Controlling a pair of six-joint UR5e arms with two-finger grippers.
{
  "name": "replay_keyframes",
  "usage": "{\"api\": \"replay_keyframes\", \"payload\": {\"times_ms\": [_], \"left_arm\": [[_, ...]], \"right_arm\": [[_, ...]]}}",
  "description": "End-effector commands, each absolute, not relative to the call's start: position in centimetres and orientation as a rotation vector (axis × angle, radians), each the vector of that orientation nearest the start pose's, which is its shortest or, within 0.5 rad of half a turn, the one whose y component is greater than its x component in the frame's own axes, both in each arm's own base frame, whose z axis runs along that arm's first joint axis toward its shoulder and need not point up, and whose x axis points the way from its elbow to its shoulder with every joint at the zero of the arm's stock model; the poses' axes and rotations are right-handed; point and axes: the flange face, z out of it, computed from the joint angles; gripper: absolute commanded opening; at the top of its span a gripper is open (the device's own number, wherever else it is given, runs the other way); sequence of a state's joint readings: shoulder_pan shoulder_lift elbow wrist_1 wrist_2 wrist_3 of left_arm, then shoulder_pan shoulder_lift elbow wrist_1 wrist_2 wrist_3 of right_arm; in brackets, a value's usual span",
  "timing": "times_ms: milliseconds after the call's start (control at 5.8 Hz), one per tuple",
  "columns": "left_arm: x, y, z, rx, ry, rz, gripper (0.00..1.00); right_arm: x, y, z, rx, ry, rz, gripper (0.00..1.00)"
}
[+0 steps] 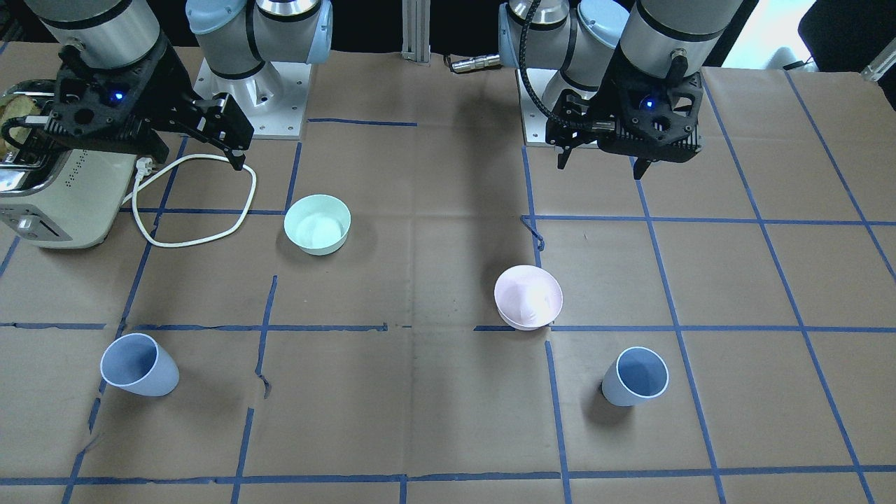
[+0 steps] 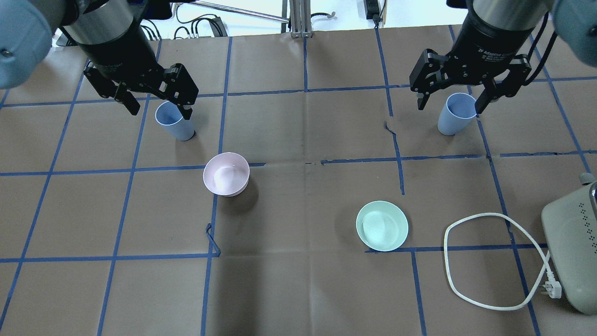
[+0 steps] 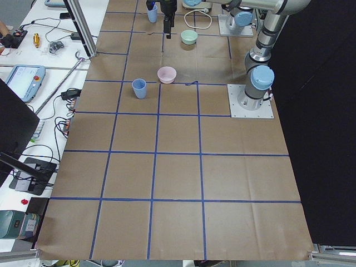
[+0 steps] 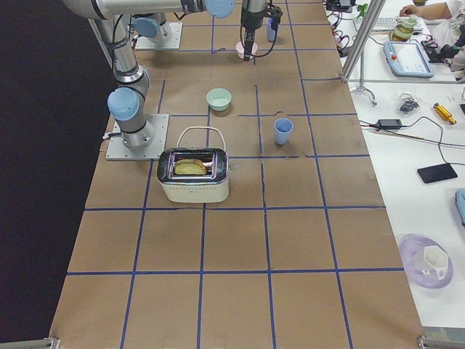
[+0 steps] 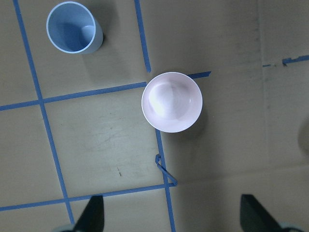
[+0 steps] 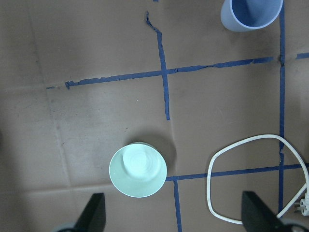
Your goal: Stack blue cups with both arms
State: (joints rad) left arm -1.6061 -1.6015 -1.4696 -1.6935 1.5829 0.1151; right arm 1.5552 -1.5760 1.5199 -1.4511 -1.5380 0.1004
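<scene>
The surface [image 2: 298, 289] is matt brown paper, creased and torn in spots, gridded with blue tape [image 2: 305, 89]; the toaster [image 4: 195, 190] has a matt cream body under glossy chrome and a smooth white cord [image 2: 444, 245], the blue cup near the toaster [image 2: 454, 114] and the blue cup far from the toaster [image 2: 173, 120] look like matt plastic, and the mint-green bowl [image 2: 382, 226] and pale pink bowl [image 2: 226, 173] show a faint sheen.

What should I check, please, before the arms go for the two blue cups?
1. Left cup and right cup upright, mouths up: ok.
2. Left gripper jaws open, empty: ok.
3. Right gripper jaws open, empty: ok.
4. Grippers centred over their cups: not ok; in each wrist view the cup sits near the top edge, not between the jaws.
5. Pink bowl apart from the left cup: ok.
6. Cord apart from the right cup: ok.
</scene>
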Motion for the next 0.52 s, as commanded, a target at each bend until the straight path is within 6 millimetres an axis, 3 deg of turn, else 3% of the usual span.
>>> {"api": "replay_keyframes", "payload": {"times_ms": [0, 345], "left_arm": [[-15.0, -49.4, 51.1, 0.236, 3.123, 0.080, 0.99], [-13.6, -50.8, 50.2, 0.240, 3.124, 0.009, 0.99]], "right_arm": [[13.1, -48.4, 50.0, 0.181, 3.109, 0.102, 1.00], [13.1, -48.6, 49.8, 0.178, 3.112, 0.105, 1.00]]}}
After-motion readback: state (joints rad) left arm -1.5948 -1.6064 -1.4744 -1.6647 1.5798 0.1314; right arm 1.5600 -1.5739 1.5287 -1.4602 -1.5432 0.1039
